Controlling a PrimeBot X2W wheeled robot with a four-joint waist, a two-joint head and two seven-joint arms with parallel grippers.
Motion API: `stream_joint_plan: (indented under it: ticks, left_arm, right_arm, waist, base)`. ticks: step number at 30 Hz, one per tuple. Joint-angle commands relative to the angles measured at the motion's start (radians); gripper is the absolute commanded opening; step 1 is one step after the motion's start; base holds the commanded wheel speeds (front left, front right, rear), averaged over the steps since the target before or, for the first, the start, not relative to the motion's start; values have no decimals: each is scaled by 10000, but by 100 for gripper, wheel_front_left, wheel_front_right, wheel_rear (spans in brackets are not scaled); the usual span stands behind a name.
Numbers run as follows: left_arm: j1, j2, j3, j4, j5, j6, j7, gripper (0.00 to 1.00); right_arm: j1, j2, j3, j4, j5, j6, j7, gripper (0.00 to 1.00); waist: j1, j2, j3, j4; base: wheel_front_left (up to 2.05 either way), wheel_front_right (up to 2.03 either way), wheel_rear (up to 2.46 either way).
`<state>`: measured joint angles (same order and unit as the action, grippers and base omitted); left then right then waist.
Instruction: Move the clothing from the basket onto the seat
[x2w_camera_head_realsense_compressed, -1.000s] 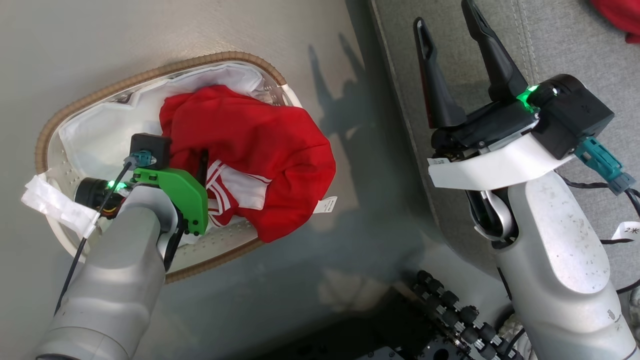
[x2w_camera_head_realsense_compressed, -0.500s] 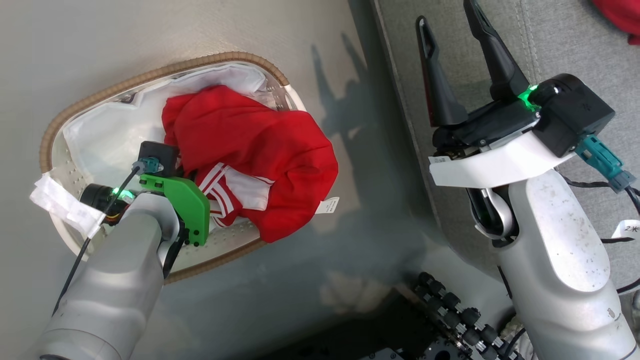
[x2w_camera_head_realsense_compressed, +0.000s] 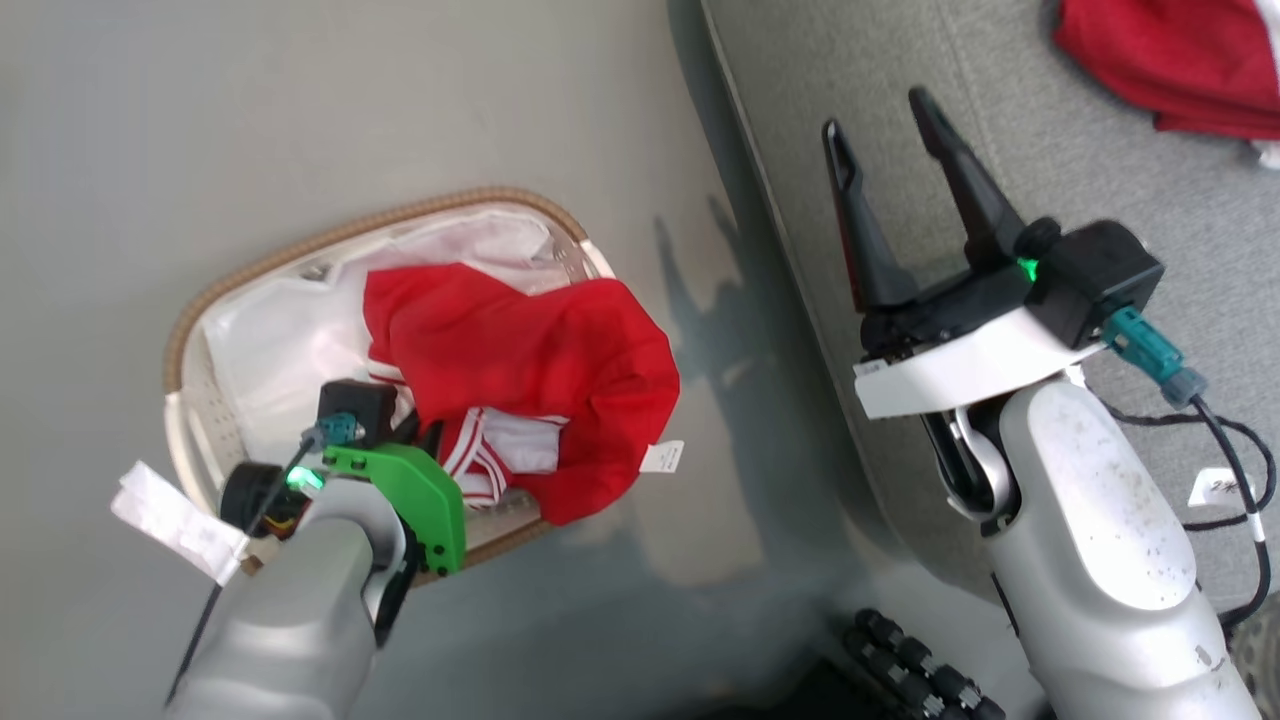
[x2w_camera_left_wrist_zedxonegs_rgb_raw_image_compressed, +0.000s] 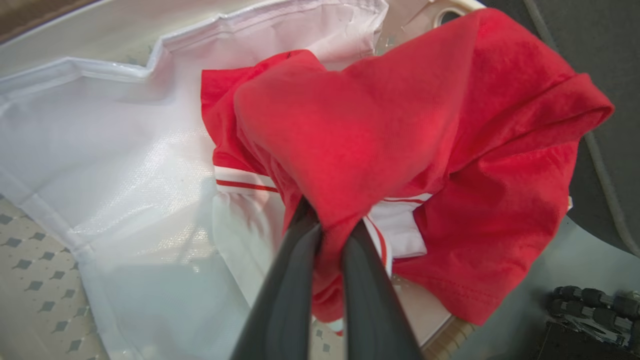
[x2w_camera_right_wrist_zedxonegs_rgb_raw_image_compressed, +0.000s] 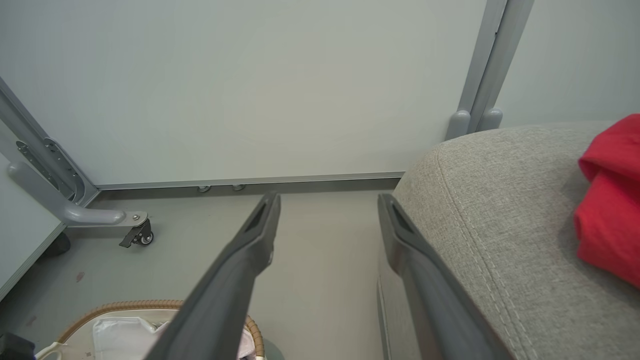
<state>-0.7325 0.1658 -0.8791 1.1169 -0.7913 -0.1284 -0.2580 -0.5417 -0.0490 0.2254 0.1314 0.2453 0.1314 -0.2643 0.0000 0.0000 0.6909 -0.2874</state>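
Clothing (x2w_camera_left_wrist_zedxonegs_rgb_raw_image_compressed: 410, 150): soft, light, likely draping limply | left gripper (x2w_camera_left_wrist_zedxonegs_rgb_raw_image_compressed: 330, 222): bunched fold being pinched, lower centre, good hold | right gripper (x2w_camera_head_realsense_compressed: 880, 120): open and empty, upper right

Tips of left pincer (x2w_camera_left_wrist_zedxonegs_rgb_raw_image_compressed: 330, 223) beneath clothing (x2w_camera_left_wrist_zedxonegs_rgb_raw_image_compressed: 400, 125)

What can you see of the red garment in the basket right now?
The red garment is soft, crumpled knit fabric with white stripe trim and a white panel, heaped in the basket on its white liner. One edge spills over the rim nearest the seat, a small white tag hanging outside. The left gripper has its jaws shut on a bunched fold.
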Motion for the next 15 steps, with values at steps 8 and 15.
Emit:
stream_joint_plan:
  ticks: [8,15]
  left_arm:
    - [1549,-75,1469,-1551,483,135,-84,0]
    - [3049,-273,2974,-3315,1712,320,-81,0]
  right_arm:
    - [1005,-43,-212,633,-270,-14,-1,100]
    - [1764,-41,-332,1069,-339,-14,-1,100]
  waist:
    - [0,0,-2812,1005]
    - [0,0,-4128,1404]
  base:
    - [0,0,0]
    - [0,0,0]
